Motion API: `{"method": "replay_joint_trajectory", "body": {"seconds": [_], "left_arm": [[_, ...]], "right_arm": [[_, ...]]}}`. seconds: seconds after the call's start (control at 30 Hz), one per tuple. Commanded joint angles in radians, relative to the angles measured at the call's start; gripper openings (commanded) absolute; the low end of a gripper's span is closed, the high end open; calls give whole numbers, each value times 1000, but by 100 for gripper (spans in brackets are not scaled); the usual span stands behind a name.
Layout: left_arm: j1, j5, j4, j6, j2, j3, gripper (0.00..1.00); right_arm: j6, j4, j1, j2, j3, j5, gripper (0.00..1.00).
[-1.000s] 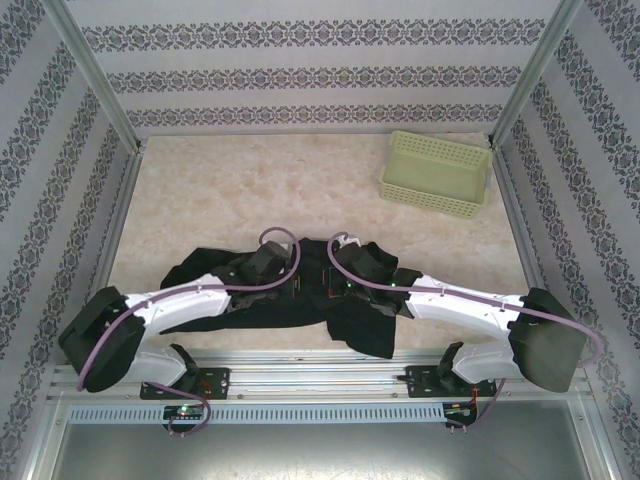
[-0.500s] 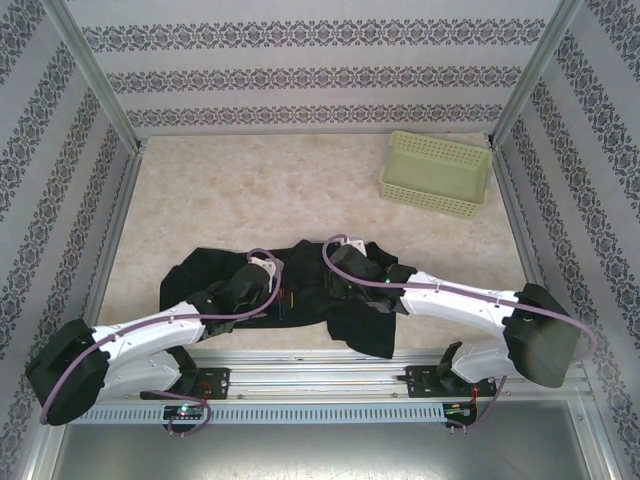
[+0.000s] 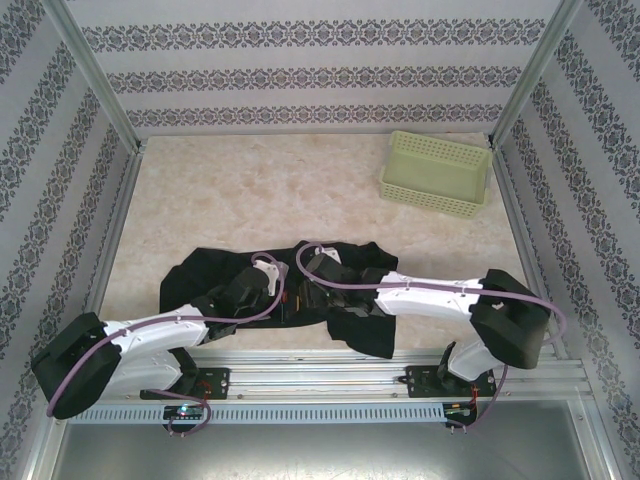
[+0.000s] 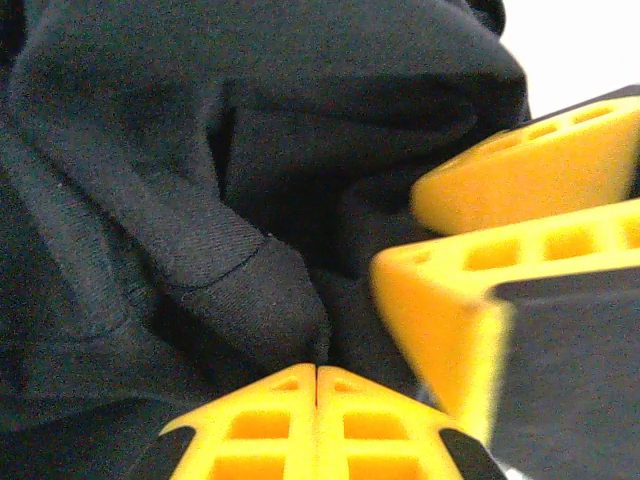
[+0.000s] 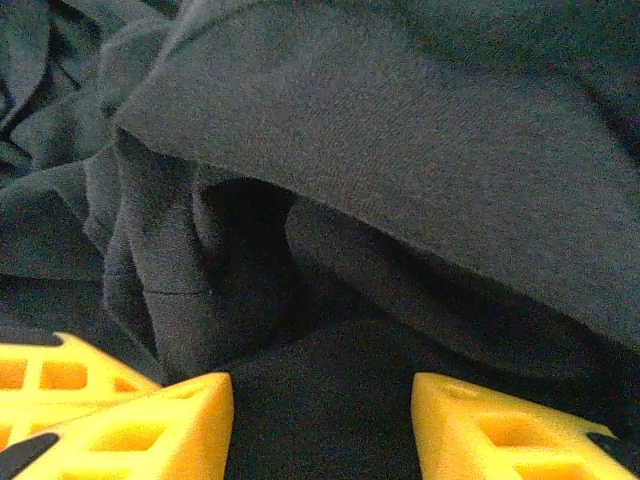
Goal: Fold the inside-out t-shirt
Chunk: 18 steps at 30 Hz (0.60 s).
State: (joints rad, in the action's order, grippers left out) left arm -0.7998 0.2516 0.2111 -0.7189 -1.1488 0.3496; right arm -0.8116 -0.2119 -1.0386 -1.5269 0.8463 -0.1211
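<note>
Starting at the near edge of the table [image 3: 250, 190]: both my arms reach in low over the inside-out t-shirt [image 3: 195, 275], which lies bunched up in a black heap along that near edge, about mid-width and spilling a bit toward the left. My left gripper [image 4: 316, 382] has its jaws pressed flat together, and a thick fold of the black cloth sits right at the tips. Honestly can't tell if any fabric is actually caught in there. My right gripper [image 5: 320, 430] is just beside it, jaws spread apart with nothing between them, hanging over rumpled cloth under an overhanging flap of the shirt. From the left wrist view I can see the right one's yellow fingers [image 4: 520, 170] close in. Past the shirt it's bare marbled tabletop, then a pale green basket [image 3: 435, 175] in the far right corner, well apart from everything.
</note>
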Motion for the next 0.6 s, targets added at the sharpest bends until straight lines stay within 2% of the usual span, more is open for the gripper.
{"method": "replay_joint_trajectory", "body": {"seconds": [0.0,0.07,0.17,0.23,0.4,0.5,0.57], "left_arm": [[-20,36,81,17,-12,-15,0],[-20,42,89,16,-19,-17,0],[-20,36,76,17,-32,-10,1],[-19,13,35,19,-30,1,8],[-19,-114,-159,56,49,60,35],[-20,-127,-233,94,59,124,41],[-19,-154,-299,110,32,178,42]], "right_arm": [[-31,27,-3,-35,42,20,48],[-33,15,-1,-49,38,18,42],[-43,-3,-2,-30,10,-12,13],[-49,-33,-4,9,-21,-54,0],[-54,-69,-18,113,-134,-102,0],[-64,-51,-45,155,-187,-113,0],[-63,-50,-64,167,-194,-123,0]]}}
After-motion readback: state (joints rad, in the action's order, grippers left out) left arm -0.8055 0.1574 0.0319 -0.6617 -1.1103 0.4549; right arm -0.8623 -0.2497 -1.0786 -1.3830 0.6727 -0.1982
